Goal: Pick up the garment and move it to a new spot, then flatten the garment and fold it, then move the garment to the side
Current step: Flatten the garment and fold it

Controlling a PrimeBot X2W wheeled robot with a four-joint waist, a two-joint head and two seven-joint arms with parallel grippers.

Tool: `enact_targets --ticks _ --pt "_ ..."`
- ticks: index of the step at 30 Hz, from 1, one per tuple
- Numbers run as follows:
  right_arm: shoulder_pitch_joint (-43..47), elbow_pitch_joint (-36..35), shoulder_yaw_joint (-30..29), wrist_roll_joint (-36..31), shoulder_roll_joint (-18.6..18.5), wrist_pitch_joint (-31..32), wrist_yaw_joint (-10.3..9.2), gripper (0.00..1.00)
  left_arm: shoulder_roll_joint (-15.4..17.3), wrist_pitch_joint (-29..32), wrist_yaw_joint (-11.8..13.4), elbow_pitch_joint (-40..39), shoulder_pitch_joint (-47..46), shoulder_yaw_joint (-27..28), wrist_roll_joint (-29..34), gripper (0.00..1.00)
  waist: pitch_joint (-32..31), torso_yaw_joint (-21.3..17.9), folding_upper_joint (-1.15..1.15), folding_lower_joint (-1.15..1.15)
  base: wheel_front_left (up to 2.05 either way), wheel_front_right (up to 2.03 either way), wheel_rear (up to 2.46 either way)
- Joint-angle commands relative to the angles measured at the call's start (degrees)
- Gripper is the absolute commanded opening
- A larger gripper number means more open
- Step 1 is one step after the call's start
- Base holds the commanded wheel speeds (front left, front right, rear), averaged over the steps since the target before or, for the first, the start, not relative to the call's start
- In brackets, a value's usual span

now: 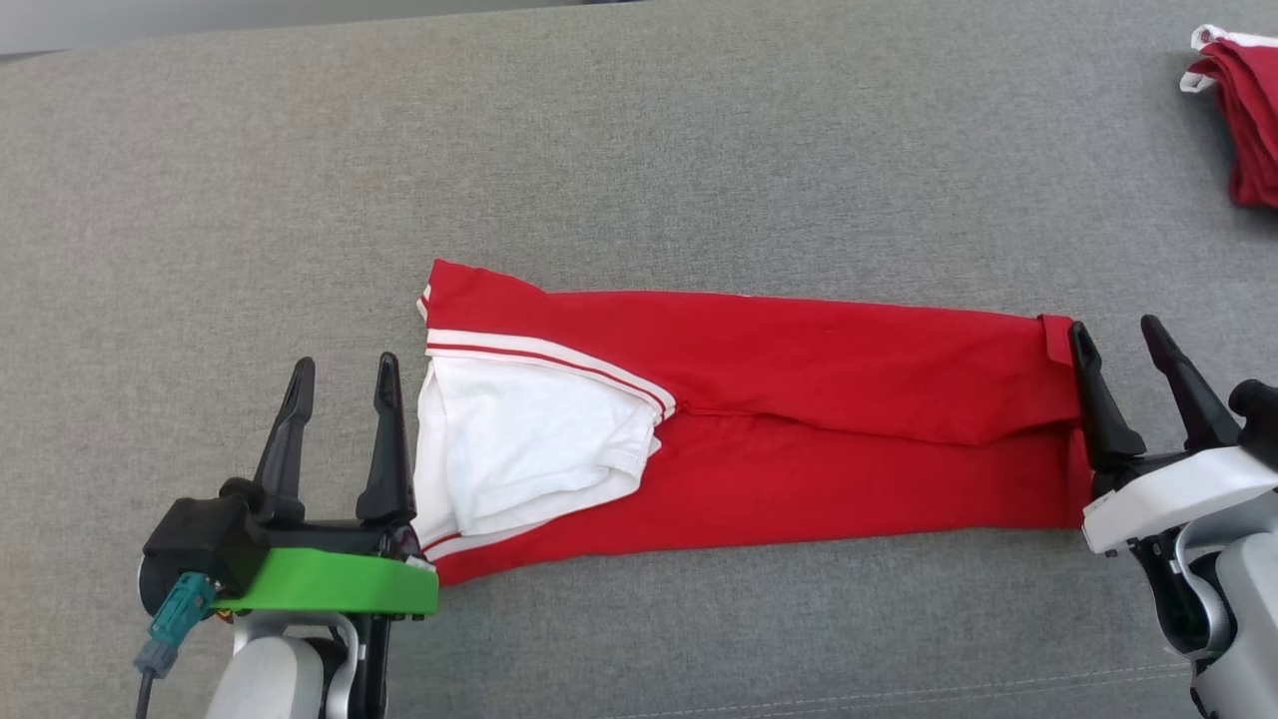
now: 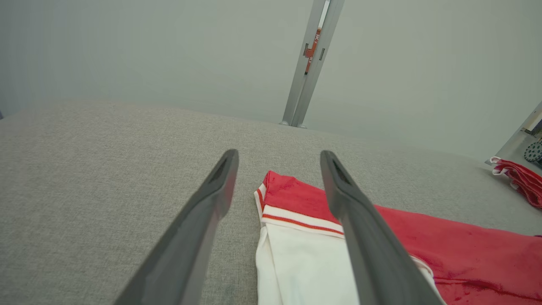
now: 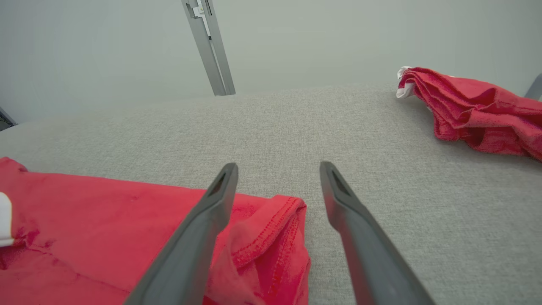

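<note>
At the lower left of the head view, the left gripper (image 1: 344, 364) was seen with its fingers spread apart and clamped on nothing, just beside the white end of the garment (image 1: 799, 399). At the lower right, the right gripper (image 1: 1115, 328) was likewise found parted and empty, its inner finger at the garment's hemmed red end. The garment was laid as a long folded strip across the middle of the frame on a flat grey woven surface (image 1: 639, 150). A second red garment (image 1: 1248, 120) was observed bunched at the upper right. Beyond the surface's far edge, in the left wrist view, a pale plain wall (image 2: 127, 51) and a grey metal post (image 2: 311, 63) were recorded.
</note>
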Motion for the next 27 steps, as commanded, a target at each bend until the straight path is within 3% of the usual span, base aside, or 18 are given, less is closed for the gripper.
enact_targets --ticks 1,16,18,19,27 --pt "-0.81 1.61 0.39 -0.33 0.34 -0.23 -0.10 1.00 -0.50 -0.12 -0.65 -0.50 1.21 1.17 2.09 1.00 0.08 0.35 0.00 0.00 0.00 0.00 0.00" --pt "-3.04 16.74 1.09 1.52 3.97 -0.19 -0.10 1.00 -3.12 -0.13 -2.20 -2.49 3.45 8.78 11.01 1.00 1.02 1.93 0.00 0.00 0.00 0.00 0.00" --pt "-3.19 18.06 1.61 2.71 4.79 -0.07 -0.10 0.16 -3.14 -0.13 -2.30 -2.37 3.51 9.34 11.30 1.00 0.85 1.91 0.00 0.00 0.00 0.00 0.00" --pt "-3.41 18.33 1.87 3.16 4.95 -0.04 -0.10 0.00 -3.16 -0.13 -2.32 -2.28 3.61 9.51 11.29 1.00 0.76 1.88 0.00 0.00 0.00 0.00 0.00" --pt "-5.03 17.41 -0.28 5.23 3.56 -0.15 -0.12 0.00 -3.18 -0.13 -2.14 -1.64 4.47 9.64 11.21 1.00 -1.09 1.49 0.00 0.00 0.00 0.00 0.00"
